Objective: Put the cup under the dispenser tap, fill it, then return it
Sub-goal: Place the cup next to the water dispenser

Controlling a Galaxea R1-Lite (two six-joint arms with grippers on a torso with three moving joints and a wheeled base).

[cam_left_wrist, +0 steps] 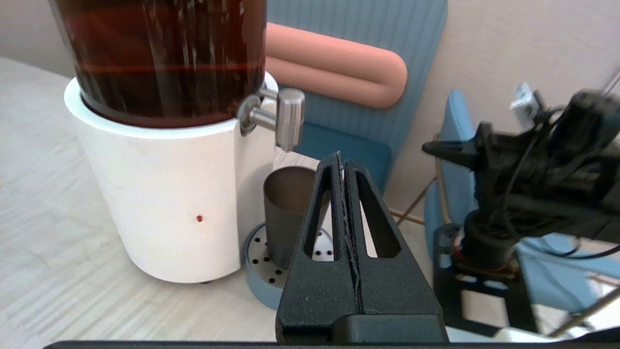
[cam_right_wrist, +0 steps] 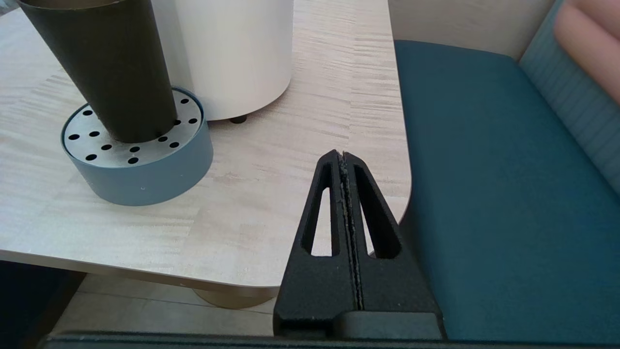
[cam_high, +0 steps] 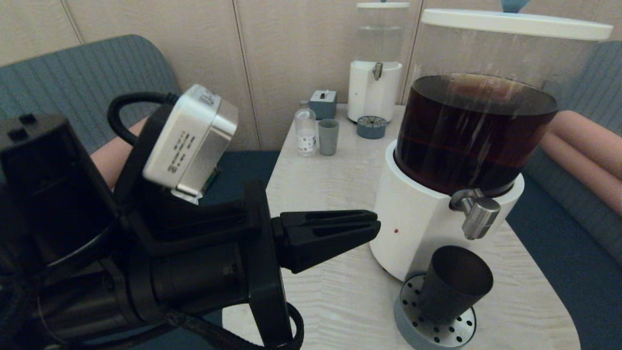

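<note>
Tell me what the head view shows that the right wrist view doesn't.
Only the head view: the dispenser tap, the dark brown liquid, the slimmer clear-liquid dispenser, a grey-green tumbler, a small bottle and the shut left pincer.
Only the right wrist view: the shut right pincer beyond the table edge.
Both: the black cup standing on the perforated drip tray.

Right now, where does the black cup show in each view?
Head: the cup stands lower right, on the drip tray.
Left wrist: the cup is centre, partly behind the shut jaws, below the dispenser tap.
Right wrist: its body is upper left.
Shared landmark: the perforated drip tray.
</note>
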